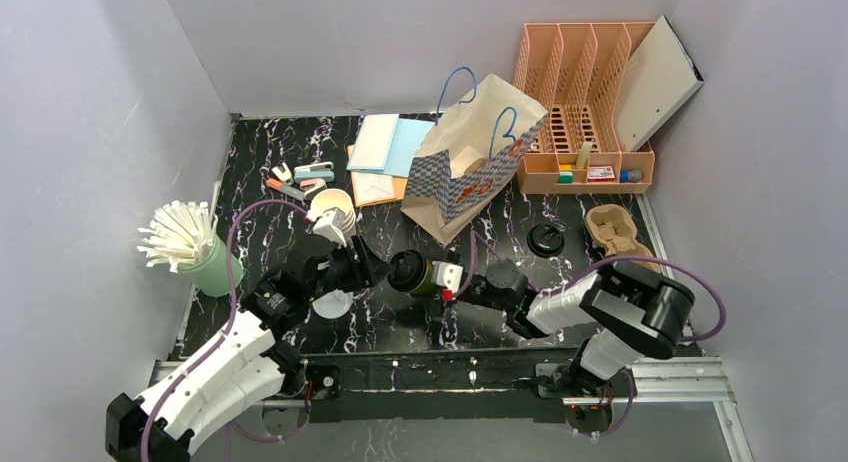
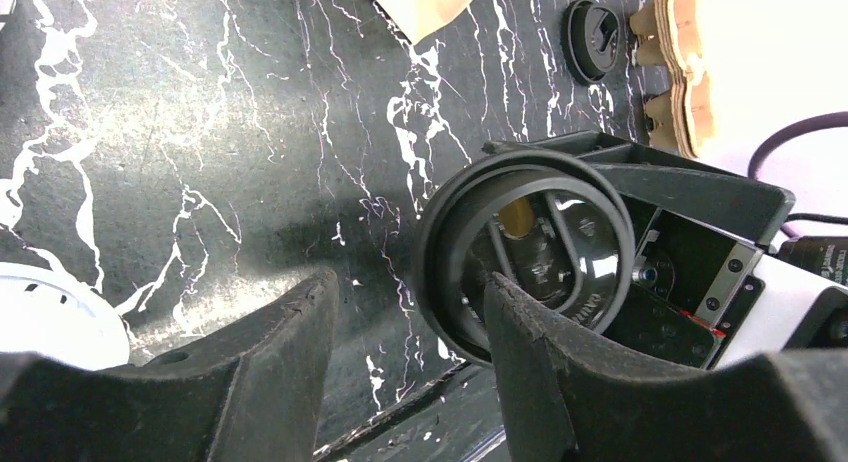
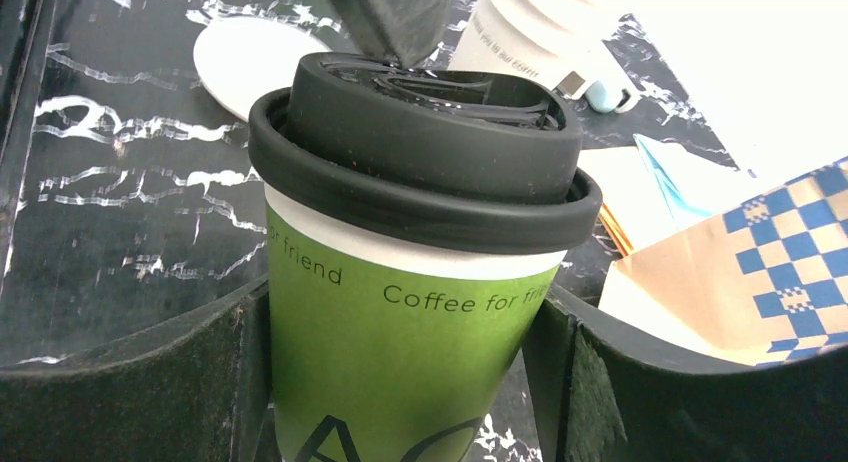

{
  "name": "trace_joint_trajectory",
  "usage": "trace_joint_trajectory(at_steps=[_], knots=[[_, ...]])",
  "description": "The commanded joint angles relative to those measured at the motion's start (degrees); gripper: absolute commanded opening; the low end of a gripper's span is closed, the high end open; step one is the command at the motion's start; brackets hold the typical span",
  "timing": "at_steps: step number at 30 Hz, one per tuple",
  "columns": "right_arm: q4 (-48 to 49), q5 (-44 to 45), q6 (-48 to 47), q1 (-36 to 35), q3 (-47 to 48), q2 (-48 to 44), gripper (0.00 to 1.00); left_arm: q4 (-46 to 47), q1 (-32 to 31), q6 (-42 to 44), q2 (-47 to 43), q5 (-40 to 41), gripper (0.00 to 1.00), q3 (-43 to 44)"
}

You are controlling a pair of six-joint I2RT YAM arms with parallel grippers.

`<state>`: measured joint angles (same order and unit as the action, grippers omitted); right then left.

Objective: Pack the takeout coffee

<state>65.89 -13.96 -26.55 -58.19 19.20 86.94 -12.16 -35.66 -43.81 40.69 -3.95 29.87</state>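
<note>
Cup (image 3: 400,352): one; green paper, tapered, printed text; base cut off in the right wrist view.
Lid (image 3: 420,142): one on the cup; black, round, ridged top.
Right gripper (image 1: 440,279): clamped on the cup's sides, holding it tipped sideways mid-table (image 1: 400,327), near the bag (image 1: 470,172).
Left gripper (image 2: 410,312): jaws parted; one finger at the lid, contact unclear.
Bag: one; brown paper, blue checks.
</note>
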Motion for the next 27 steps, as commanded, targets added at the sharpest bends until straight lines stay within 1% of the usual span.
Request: trace_joint_trajectory(at_steps=[1,3,8,12,20,23,27], knots=[[23.96,2.93,7.74,0.12,-2.36,4.41,0.81,1.08,1.25,-2.02,0.88,-3.23,0.53,2.28],[27.05,3.52,8.30,0.10,-2.85,6.22,0.81,1.57,1.67,-2.66,1.68,-4.53,0.54,2.34],[26.59,3.11,8.14,0.10,-2.58,7.73,0.81,3.60,2.47,-3.13,3.97,-7.24,0.51,2.24],[27.69,3.56,7.74,0.10,-2.80,9.20,0.81,5.66,2.70,-2.89,4.71,-7.72,0.51,2.60],[28.39,3.15,7.74,0.05,-2.59,10.11,0.81,7.52,2.70,0.82,10.76,-10.13,0.51,4.49],[28.59,2.93,7.82,0.03,-2.52,10.18,0.81,8.30,2.70,0.82,12.97,-10.85,0.46,4.40],[27.95,2.62,7.91,0.05,-2.15,10.27,0.81,8.28,2.72,1.52,14.55,-11.03,0.37,4.87]])
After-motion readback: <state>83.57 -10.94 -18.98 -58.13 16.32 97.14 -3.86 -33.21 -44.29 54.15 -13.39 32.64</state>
